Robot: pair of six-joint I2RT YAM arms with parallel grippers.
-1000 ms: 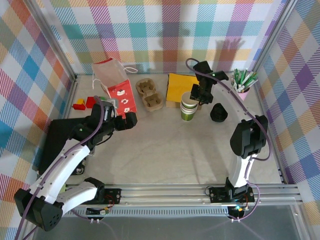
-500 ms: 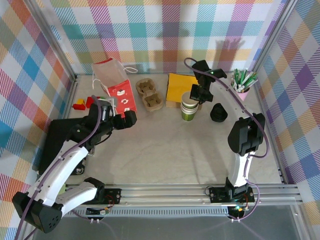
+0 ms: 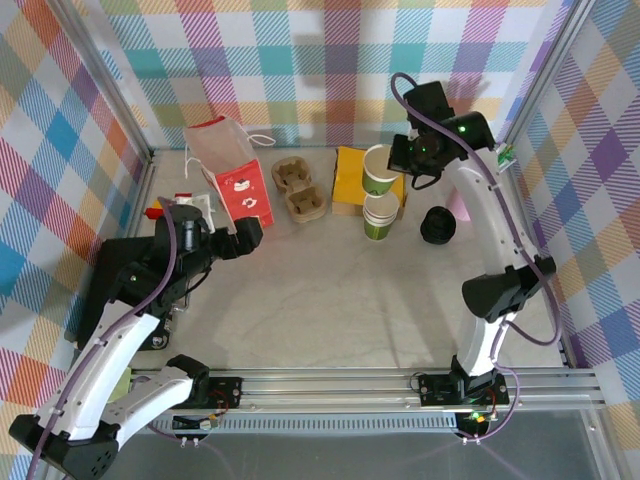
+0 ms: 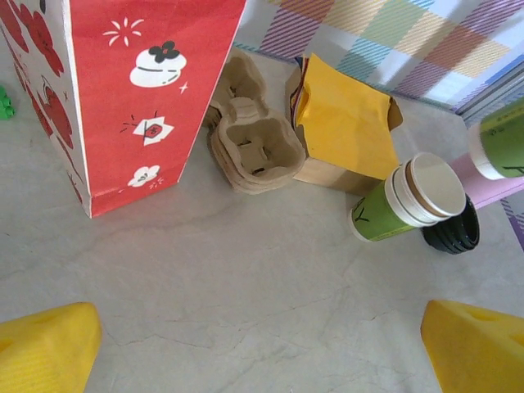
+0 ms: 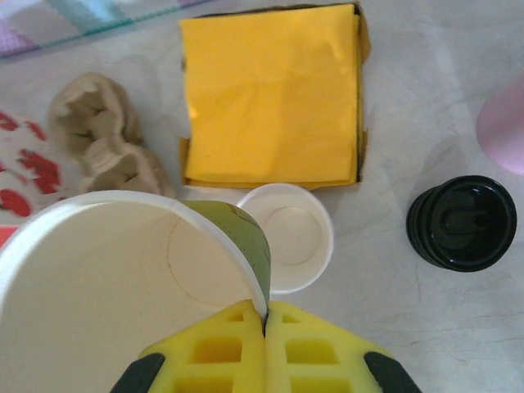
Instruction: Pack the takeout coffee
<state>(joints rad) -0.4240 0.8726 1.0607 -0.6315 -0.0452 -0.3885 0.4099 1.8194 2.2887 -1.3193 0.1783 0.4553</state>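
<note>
Right gripper [image 5: 264, 315] jaws on cup [image 5: 115, 278] rim, close-up

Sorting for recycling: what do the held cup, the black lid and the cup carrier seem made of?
Held cup: likely paper, matte white inside, green print outside, thin rolled rim. Black lid: probably plastic, glossy with moulded rings. Cup carrier: looks like moulded pulp, rough, matte beige.
</note>
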